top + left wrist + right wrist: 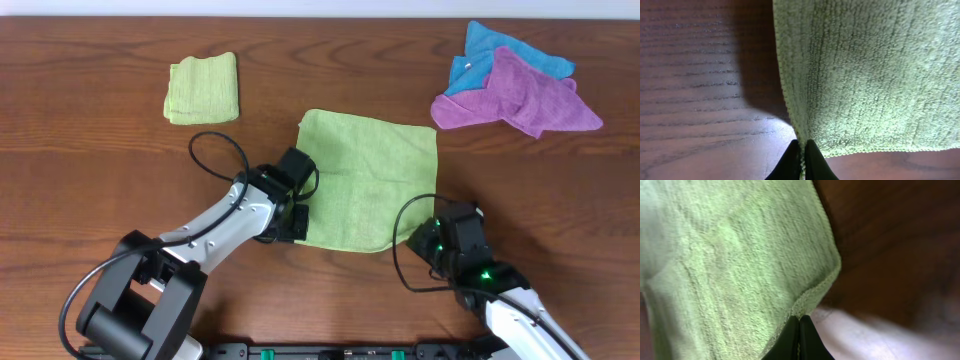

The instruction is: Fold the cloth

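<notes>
Overhead view, left to right: a small folded green cloth (203, 88) lies at the far left of the brown tabletop (80, 150), well apart from everything else. The left hand (298, 222) meets the near-left corner of the cloth (370, 180), which lies spread out, roughly square, at the centre. The right hand (425, 240) meets its near-right corner. At the far right a crumpled blue cloth (500, 48) lies partly under a purple cloth (525, 100). From above, the wrist housings hide the fingertips, so neither grip can be read here. Left wrist view supplies it: the two fingers are closed together, pinching the cloth's edge at the corner, with a dark shadow on the wood beside it. Right wrist view likewise: the fingers are closed, with the hemmed corner nipped between them.
</notes>
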### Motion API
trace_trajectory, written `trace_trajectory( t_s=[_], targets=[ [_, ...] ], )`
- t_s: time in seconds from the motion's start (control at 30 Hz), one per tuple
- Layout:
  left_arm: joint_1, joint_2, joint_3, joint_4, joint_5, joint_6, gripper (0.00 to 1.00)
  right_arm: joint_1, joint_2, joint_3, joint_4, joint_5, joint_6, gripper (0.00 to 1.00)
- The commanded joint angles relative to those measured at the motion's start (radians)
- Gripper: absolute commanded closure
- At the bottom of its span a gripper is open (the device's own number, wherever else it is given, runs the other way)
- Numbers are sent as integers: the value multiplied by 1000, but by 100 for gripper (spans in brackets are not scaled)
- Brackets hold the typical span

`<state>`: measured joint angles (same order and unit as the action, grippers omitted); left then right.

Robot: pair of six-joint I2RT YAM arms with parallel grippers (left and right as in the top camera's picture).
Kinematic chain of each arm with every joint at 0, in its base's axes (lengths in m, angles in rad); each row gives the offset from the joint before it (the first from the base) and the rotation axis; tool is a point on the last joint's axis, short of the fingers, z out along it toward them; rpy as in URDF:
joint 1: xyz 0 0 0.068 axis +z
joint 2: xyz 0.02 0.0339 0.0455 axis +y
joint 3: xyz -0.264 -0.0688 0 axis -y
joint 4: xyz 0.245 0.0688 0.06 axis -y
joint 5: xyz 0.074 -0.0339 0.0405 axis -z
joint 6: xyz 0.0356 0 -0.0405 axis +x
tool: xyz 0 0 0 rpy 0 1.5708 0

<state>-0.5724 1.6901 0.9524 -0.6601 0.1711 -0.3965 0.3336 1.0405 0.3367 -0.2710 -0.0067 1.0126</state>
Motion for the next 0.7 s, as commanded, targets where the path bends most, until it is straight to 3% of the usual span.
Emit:
trace_trajectory(
  t_s=[0.0, 0.3, 0.67],
  targets=[
    [3, -17, 71, -19, -25, -8, 94, 7, 3, -4, 10, -5, -27, 98],
    [3, -17, 167, -15, -109, -12, 94, 5, 3, -3, 77, 35, -72, 98],
    [3, -17, 171, 137, -164, -64, 94, -42, 3, -3, 212, 132, -158, 98]
  ],
)
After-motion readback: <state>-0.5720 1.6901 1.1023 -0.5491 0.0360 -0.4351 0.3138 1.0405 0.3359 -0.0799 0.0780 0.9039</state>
